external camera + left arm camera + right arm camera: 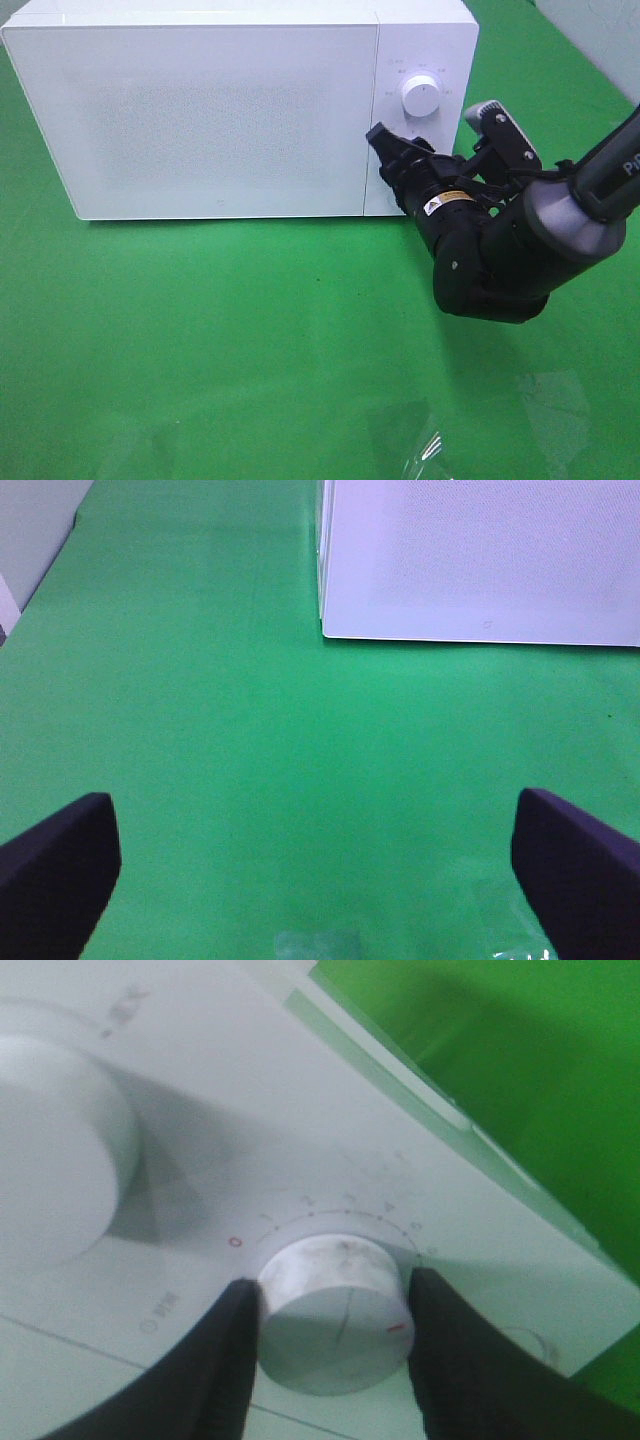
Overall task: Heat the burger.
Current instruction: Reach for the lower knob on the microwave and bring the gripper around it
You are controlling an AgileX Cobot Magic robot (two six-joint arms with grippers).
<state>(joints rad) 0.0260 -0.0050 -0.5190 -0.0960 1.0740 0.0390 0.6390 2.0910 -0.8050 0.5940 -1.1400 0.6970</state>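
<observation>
The burger is out of view. The white microwave (pixel 200 110) stands at the back of the green table with its door shut. My right gripper (pixel 392 160) reaches to its control panel. In the right wrist view the right gripper (pixel 335 1335) is shut on the lower dial (pixel 330 1300), one black finger (pixel 220 1360) on each side; the dial's red mark points toward the right-hand finger. The upper dial (pixel 418 95) is free. My left gripper (pixel 320 880) is open over bare green cloth, far in front of the microwave's left corner (pixel 325 630). It does not show in the exterior view.
A piece of clear plastic film (pixel 420 445) lies on the green cloth (pixel 200 330) near the front edge, also close under the left gripper as film (pixel 315 945). A pale wall (pixel 600 30) stands at the back right.
</observation>
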